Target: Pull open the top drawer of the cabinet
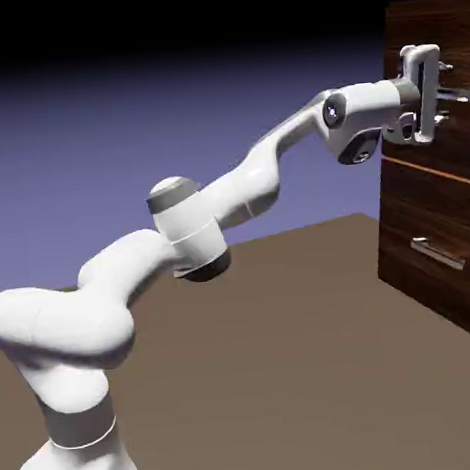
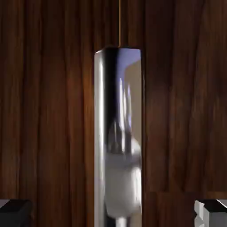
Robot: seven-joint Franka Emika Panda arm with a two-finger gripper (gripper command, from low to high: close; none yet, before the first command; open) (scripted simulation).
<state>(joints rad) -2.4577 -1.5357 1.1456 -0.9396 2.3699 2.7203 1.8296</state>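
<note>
- You have the arm (image 1: 225, 195) stretched from the lower left of the exterior view up toward the right, with its wrist level at the front of the cabinet (image 1: 451, 250).
- The cabinet stands at the right edge of the exterior view, a tall dark brown wood-grain box resting on the brown table (image 1: 280, 356).
- The top drawer (image 1: 461, 134) is the uppermost front, high on the cabinet; from what you can see its face sits flush with the cabinet, so it reads as shut.
- Its silver bar handle (image 2: 119, 137) fills the middle of the hand view, running top to bottom of that picture because the hand is rolled; the polished metal mirrors a pale blur of the robot.
- The gripper (image 1: 445, 83) sits right at that handle in the exterior view, the fingers pointing into the drawer front.
- The jaws stand spread wide: in the hand view you see one grey fingertip (image 2: 15, 213) in the bottom left corner and the other in the bottom right corner, with the handle between them and clear wood showing on both sides of it.
- Neither fingertip touches the bar; the handle is straddled, not pinched.
- Below the top drawer you can see a thin lighter seam and then the lower drawer (image 1: 437, 261), with its own silver handle (image 1: 439, 252) well under the hand and untouched.
</note>
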